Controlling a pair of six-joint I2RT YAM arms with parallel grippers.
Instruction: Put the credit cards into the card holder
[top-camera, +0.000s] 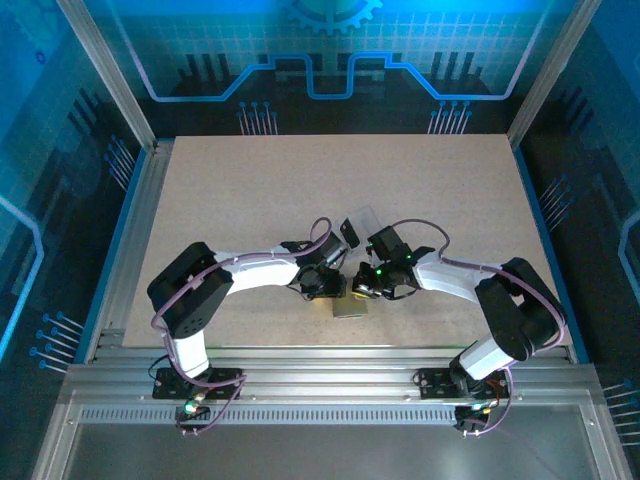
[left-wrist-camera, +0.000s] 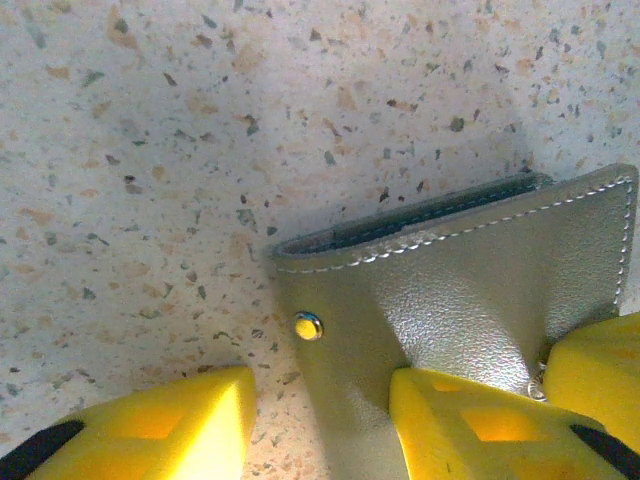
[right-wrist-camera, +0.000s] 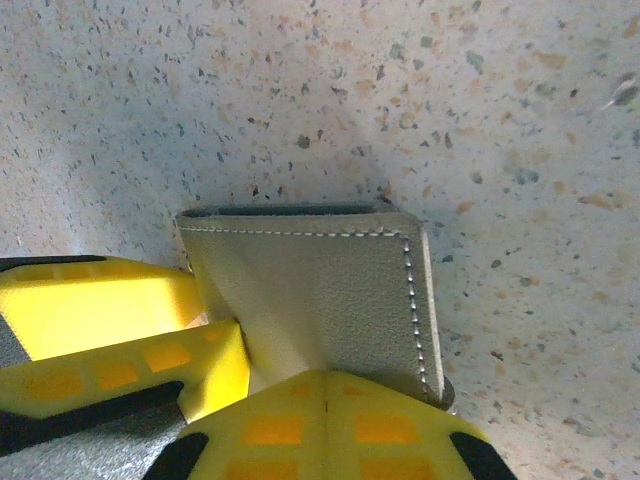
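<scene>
The grey card holder (top-camera: 350, 308) lies closed on the table between both arms. In the left wrist view the card holder (left-wrist-camera: 480, 280) shows a snap stud (left-wrist-camera: 308, 325). My left gripper (left-wrist-camera: 330, 430) is open and straddles the holder's left edge, one finger on the table, the other on the leather. My right gripper (right-wrist-camera: 325, 385) is shut, its joined tips pressing on the card holder (right-wrist-camera: 320, 280). A dark strip (left-wrist-camera: 430, 220) shows in the holder's mouth; I cannot tell whether it is a card. The credit cards are hidden.
A clear plastic box (top-camera: 366, 220) stands just behind the grippers, with a small dark thing (top-camera: 349, 232) leaning by it. The left gripper's yellow fingers (right-wrist-camera: 120, 370) crowd the holder's left side. Aluminium rails (top-camera: 300, 380) run along the near edge.
</scene>
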